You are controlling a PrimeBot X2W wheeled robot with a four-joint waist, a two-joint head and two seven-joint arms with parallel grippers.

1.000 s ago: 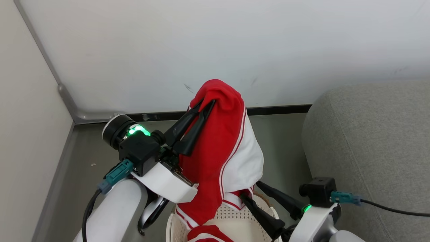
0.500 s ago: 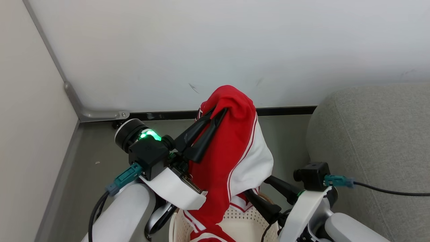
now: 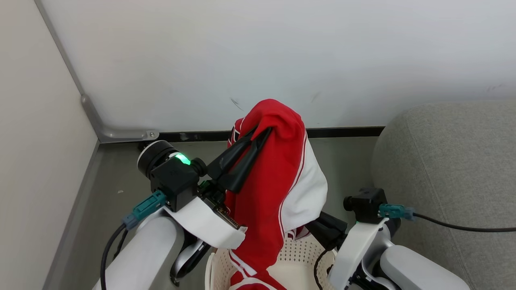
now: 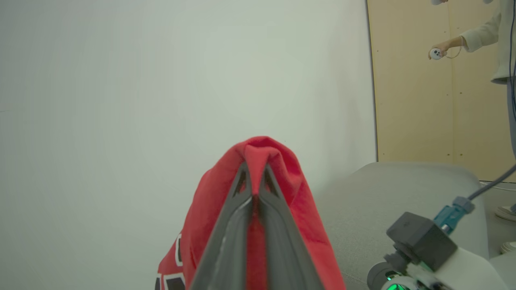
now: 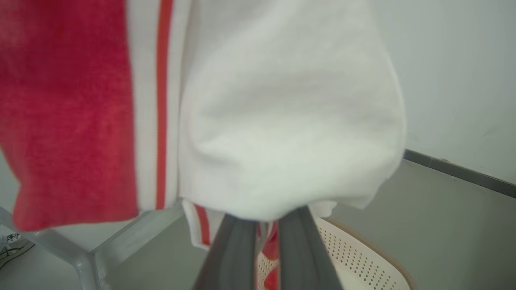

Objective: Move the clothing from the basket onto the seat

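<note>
The left tool (image 3: 265,130) is clamped on the red garment (image 3: 262,193), dangling it above the basket (image 3: 298,255), with the seat (image 3: 443,161) off to the right. The left wrist view catches the dark lettering (image 4: 176,284). The right tool (image 5: 268,222) has its tips under the white panel (image 5: 290,121), so can't tell its grip.

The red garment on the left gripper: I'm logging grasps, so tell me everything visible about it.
The garment is soft bright red fabric with a white panel, white stripe trim and, in the left wrist view, dark lettering low down. The left gripper, shut, pinches a bunched fold at its top, so it hangs limp, draped over that gripper. Its lower end reaches down to the basket. The grey seat is to its right, apart.
</note>
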